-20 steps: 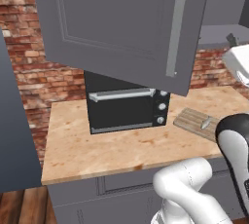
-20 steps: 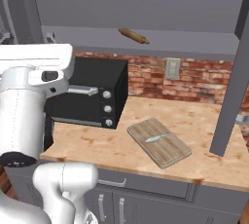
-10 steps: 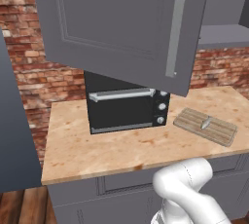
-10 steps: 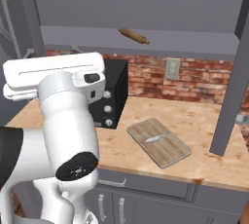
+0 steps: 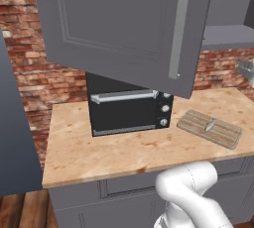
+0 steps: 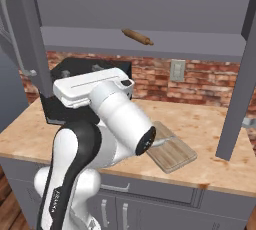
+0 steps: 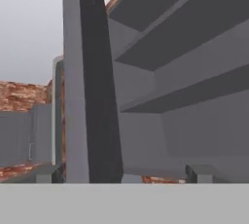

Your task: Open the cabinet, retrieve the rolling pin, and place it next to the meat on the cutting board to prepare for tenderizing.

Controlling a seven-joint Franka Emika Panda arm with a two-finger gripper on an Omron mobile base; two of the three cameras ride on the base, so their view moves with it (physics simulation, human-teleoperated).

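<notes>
Grey cabinet (image 6: 150, 4) doors stand wide open. The arm has swung across, gripper (image 7: 124, 177) released, so the rolling pin (image 6: 137, 37) is next.

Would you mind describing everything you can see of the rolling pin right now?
The rolling pin is a slim brown cylinder that looks wooden, with a narrower knob at each end. It lies on its side on the bottom shelf of the open grey cabinet, angled so that its left end sits farther back and higher in the right base view. It rests alone there, above the brick wall and countertop, with nothing else touching it.
</notes>
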